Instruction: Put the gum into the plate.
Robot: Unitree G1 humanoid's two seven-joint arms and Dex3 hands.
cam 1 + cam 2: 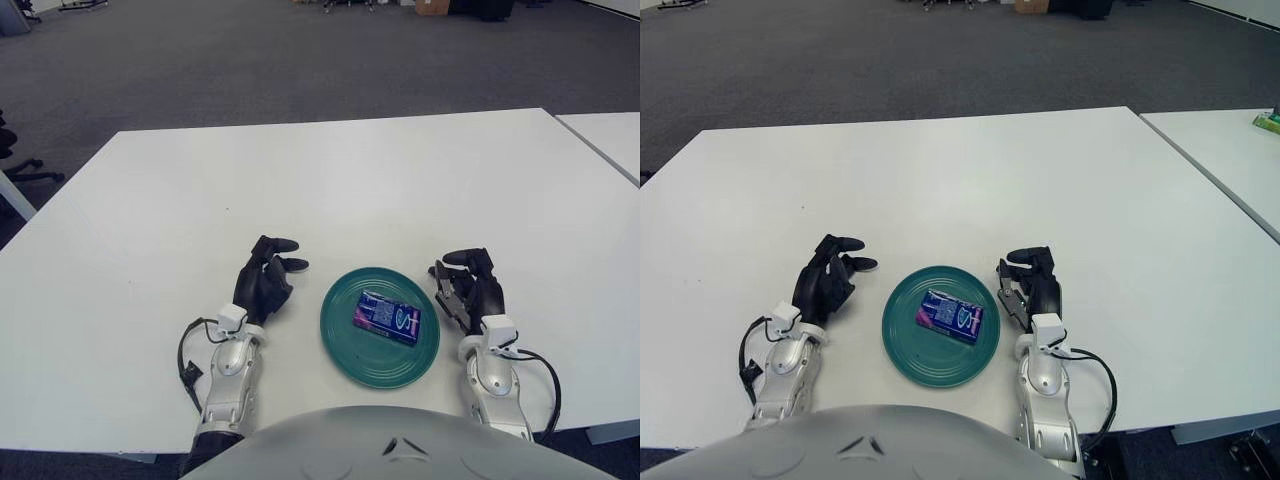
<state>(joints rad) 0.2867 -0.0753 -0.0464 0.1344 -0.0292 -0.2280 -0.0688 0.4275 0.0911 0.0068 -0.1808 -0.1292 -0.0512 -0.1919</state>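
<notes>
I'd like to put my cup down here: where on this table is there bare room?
The white table is bare beyond the hands, to its far edge. The near edge is crowded: left hand, green plate holding the gum, right hand.

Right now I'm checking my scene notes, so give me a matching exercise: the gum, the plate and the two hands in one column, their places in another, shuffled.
Column 1:
1. gum pack
2. teal plate
3. left hand
4. right hand

Column 2:
A. beside the plate on the robot's right, holding nothing
B. lying inside the plate
C. on the white table between the two hands
D. beside the plate on the robot's left, fingers loosely curled, holding nothing

Pairs: 1-B, 2-C, 3-D, 4-A
</notes>
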